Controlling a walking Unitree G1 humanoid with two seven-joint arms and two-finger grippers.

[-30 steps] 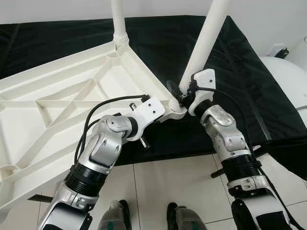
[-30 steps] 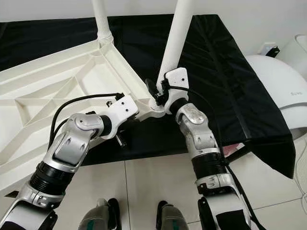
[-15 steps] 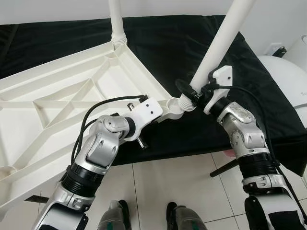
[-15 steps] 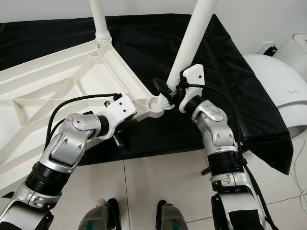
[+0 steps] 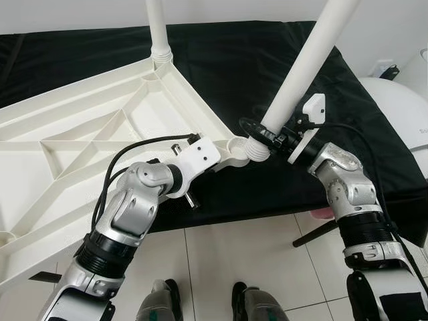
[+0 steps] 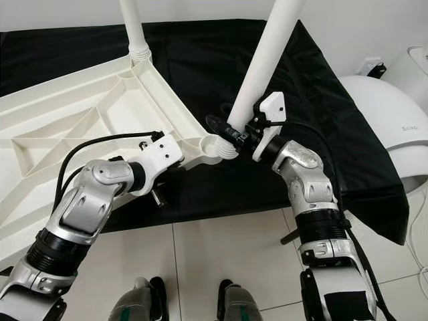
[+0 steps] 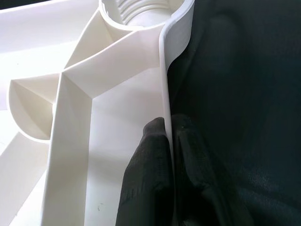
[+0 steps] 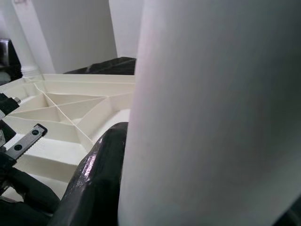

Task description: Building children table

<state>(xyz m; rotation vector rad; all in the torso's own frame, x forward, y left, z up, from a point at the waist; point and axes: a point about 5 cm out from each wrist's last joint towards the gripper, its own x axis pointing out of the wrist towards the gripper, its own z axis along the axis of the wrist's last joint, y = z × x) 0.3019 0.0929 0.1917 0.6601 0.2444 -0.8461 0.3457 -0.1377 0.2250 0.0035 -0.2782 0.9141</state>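
Black cloth [image 5: 227,73] underlies; left fingers [image 7: 150,188] pinch tabletop rim [image 7: 165,94], right fingers [image 8: 94,183] clasp leg [image 5: 301,73].

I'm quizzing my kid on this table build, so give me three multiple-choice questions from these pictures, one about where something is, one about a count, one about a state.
1. Where does the left gripper hold the tabletop?
A. on its rim by the near corner socket
B. at its far corner
C. underneath it

2. How many white legs are in view?
A. one
B. two
C. four

3. How is the leg held by the right gripper?
A. upright, seated in its socket
B. lying on the black cloth
C. tilted, its threaded end beside the socket

Answers: 1 A, the fingers pinch the thin rim. 2 B, a standing leg at the far corner plus the held one. 3 C, it leans and its end sits outside the socket.
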